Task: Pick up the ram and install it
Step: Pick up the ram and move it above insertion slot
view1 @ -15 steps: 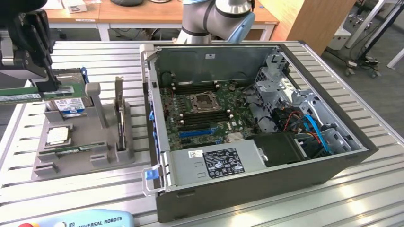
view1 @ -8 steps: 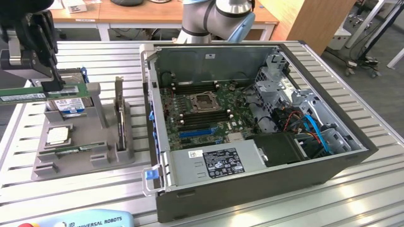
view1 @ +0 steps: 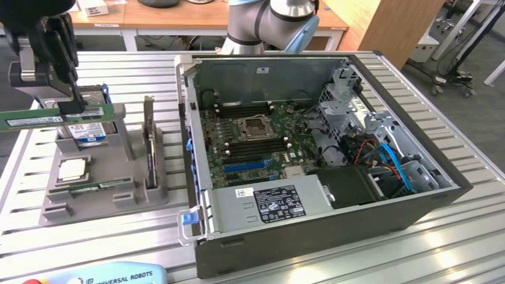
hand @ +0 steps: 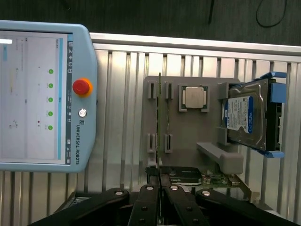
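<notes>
The ram (view1: 39, 119) is a long green stick held level in the air above the grey parts holder (view1: 130, 177), at the exterior view's left. My gripper (view1: 70, 106) is shut on it from above. In the wrist view the ram (hand: 160, 122) appears edge-on as a thin line running out from my gripper (hand: 160, 181), over the holder (hand: 188, 134). A second green stick (view1: 88, 188) lies in a slot of the holder. The open computer case (view1: 394, 219) stands to the exterior view's right, its motherboard (view1: 236, 157) and long memory slots (view1: 240, 110) exposed.
On the holder sit a hard drive with a blue label (view1: 87, 131) (hand: 244, 115), a square silver processor (view1: 73, 170) (hand: 194, 97) and an upright dark card (view1: 148, 142). A teach pendant (hand: 42, 94) (view1: 103, 275) lies on the slatted table beside the holder.
</notes>
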Motion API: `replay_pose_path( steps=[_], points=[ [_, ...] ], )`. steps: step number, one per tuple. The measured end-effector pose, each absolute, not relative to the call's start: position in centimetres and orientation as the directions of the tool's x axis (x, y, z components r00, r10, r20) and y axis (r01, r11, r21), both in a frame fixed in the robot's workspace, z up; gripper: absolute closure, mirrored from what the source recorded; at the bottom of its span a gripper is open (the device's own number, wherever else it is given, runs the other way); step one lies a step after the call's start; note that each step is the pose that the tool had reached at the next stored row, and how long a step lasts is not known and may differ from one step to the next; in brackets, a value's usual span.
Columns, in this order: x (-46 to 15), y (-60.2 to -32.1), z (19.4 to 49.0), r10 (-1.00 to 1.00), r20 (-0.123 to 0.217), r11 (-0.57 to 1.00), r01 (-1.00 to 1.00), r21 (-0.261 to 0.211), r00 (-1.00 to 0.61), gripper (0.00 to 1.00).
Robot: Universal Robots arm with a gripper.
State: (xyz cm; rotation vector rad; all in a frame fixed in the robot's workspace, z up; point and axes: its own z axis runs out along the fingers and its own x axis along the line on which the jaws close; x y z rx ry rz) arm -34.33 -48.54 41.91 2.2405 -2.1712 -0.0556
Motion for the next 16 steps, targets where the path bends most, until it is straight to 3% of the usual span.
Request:
replay_pose_path(
  steps=[16],
  points=[
    [-32.5, -48.5, 41.9, -0.999, -0.011, -0.032, -0.999, 0.04, 0.031, 0.89]
  ],
)
